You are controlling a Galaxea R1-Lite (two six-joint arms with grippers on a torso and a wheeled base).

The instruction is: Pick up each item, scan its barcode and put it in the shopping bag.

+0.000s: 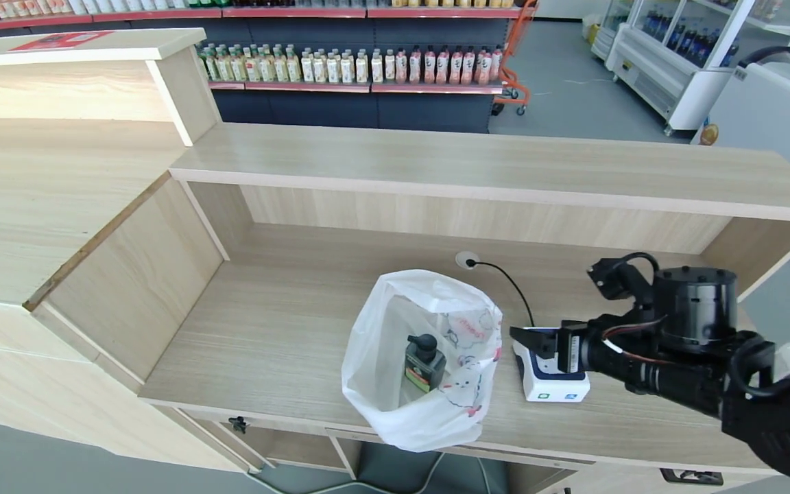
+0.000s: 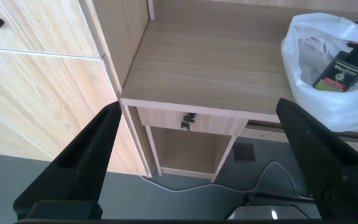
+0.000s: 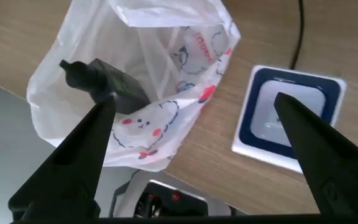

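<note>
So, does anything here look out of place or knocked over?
Mostly tidy. The one odd thing: the shopping bag bulges over the front edge of the counter, so it might slip off. The dark bottle inside it stands upright. The scanner sits flat beside the bag; nothing looks spilled.

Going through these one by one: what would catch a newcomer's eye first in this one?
The white shopping bag standing open near the front edge of the counter draws the eye first, with a dark pump bottle inside it. Just to its right sits the blue-and-white scanner, its black cable running back to a hole in the counter. The right gripper hangs above the scanner with jaws open.
</note>
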